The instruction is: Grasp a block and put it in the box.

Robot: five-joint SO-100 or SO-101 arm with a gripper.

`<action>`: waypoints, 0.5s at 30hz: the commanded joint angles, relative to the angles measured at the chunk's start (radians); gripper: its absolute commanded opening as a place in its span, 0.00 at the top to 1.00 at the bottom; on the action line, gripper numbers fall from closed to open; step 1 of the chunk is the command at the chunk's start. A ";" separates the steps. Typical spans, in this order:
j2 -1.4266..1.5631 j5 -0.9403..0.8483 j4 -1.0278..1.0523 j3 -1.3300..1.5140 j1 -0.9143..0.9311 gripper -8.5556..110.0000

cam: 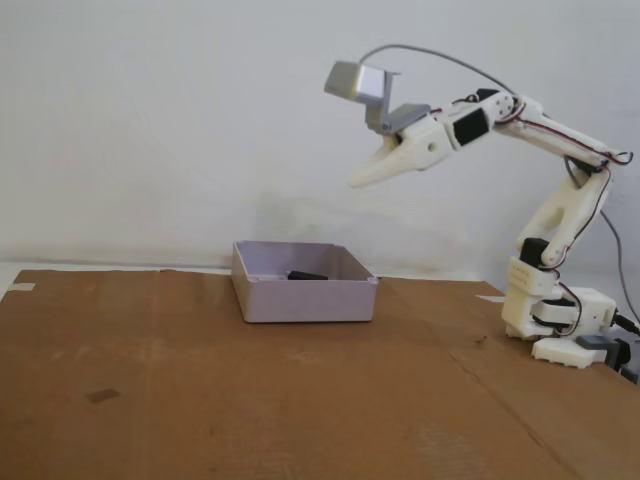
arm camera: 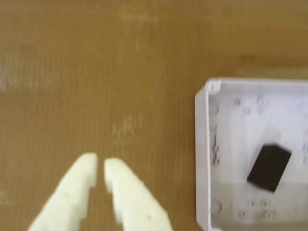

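The black block (arm camera: 269,167) lies inside the pale box (arm camera: 204,159) at the right of the wrist view, tilted on the box floor. In the fixed view the box (cam: 303,298) sits on the brown table and the top of the block (cam: 307,274) shows over its wall. My gripper (arm camera: 100,166) is shut with nothing between its cream fingers, and it points at bare table left of the box. In the fixed view the gripper (cam: 357,182) hangs high in the air, above and just right of the box.
The arm's base (cam: 560,320) stands at the table's right edge with a cable behind it. A grey camera module (cam: 362,88) rides on the wrist. A white wall backs the brown cardboard-covered table (cam: 250,400).
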 commanded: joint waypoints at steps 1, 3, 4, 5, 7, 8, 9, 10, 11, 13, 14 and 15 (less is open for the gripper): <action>0.172 0.009 -0.021 0.043 -0.012 0.93; 0.209 0.009 -0.021 0.092 -0.012 0.93; 0.225 0.009 -0.021 0.117 -0.012 0.93; 0.241 0.009 -0.021 0.141 -0.012 0.93; 0.270 0.009 -0.021 0.187 -0.012 0.93; 0.284 0.009 -0.021 0.210 -0.012 0.93; 0.299 0.009 -0.021 0.232 -0.012 0.93; 0.313 0.009 -0.021 0.253 -0.012 0.93; 0.328 0.011 -0.021 0.276 -0.012 0.93; 0.362 0.011 -0.021 0.325 -0.011 0.93; 0.379 0.011 -0.021 0.351 -0.009 0.93; 0.397 0.011 -0.021 0.376 -0.009 0.93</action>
